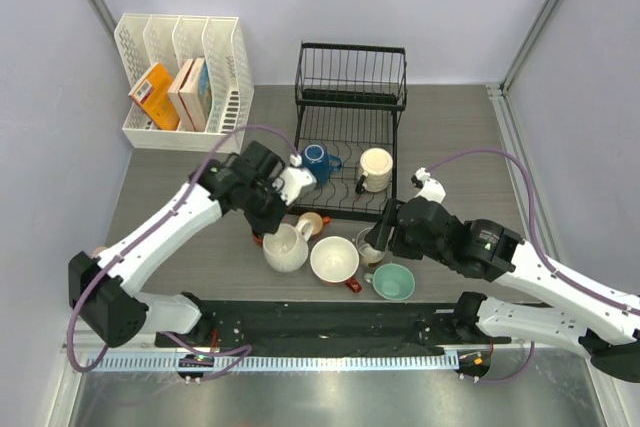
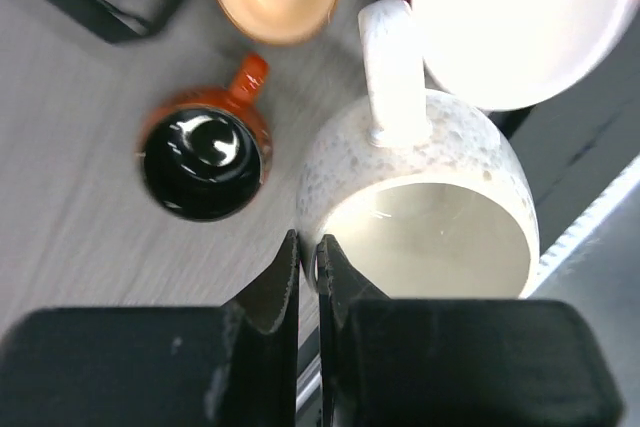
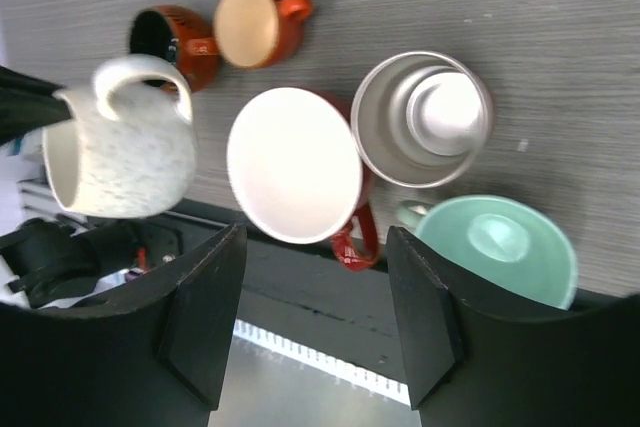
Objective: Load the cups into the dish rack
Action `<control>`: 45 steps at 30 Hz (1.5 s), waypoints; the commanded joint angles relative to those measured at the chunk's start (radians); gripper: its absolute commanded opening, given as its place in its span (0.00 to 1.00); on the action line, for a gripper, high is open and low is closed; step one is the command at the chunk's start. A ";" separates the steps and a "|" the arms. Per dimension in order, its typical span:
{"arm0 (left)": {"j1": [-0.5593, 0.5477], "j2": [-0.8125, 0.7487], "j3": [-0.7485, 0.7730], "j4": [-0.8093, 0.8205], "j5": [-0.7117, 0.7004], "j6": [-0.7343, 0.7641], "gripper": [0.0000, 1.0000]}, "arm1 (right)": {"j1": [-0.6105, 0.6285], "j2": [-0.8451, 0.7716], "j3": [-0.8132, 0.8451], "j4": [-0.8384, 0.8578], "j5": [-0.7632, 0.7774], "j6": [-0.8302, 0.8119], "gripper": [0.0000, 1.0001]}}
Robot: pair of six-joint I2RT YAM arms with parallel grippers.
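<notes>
left gripper (image 2: 308, 247): jaws all but pressed together, pinching the rim of the speckled mug (image 2: 420, 177) about a quarter turn round from its handle. the mug is tipped, mouth facing the left wrist cam. it sits in front of the rack (image 1: 350, 77), not in it. we can't tell if it's clear of the table (image 1: 450, 137).

right gripper (image 3: 315, 237): jaws part open, nothing between them. it hangs over the steel mug.

in the rack's lower tier we see two: blue mug (image 1: 318, 159) at the left end, cream mug (image 1: 376, 169) at the right end, apart from each other, both upside down.

on the table between the rack and the arm bases:
- red mug, steel mug (image 3: 420, 117) and teal mug (image 3: 500, 247), mouths up, packed close together
- peach mug (image 3: 248, 25) and black mug (image 2: 205, 162), both orange outside, just beside each other by the rack's front edge, next to the speckled mug

upper tier of the rack has no mugs in it.

white file organizer (image 1: 180, 67) with a few boxes (image 1: 155, 95) stands left of the rack at the far side of the table.
</notes>
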 commanded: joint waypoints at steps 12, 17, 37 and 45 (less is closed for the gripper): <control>0.332 0.030 0.400 -0.354 0.862 0.083 0.00 | 0.005 -0.252 -0.151 0.630 -0.171 0.004 0.66; 0.350 0.207 0.573 -0.621 1.153 0.199 0.00 | 0.005 -0.275 -0.241 0.838 -0.152 0.001 0.66; 0.361 0.092 0.270 0.306 1.452 -0.848 0.00 | 0.009 -0.008 0.310 -0.021 0.104 -0.347 0.79; 0.359 0.071 0.153 0.306 1.456 -0.861 0.00 | 0.026 0.096 0.431 -0.076 0.156 -0.419 0.84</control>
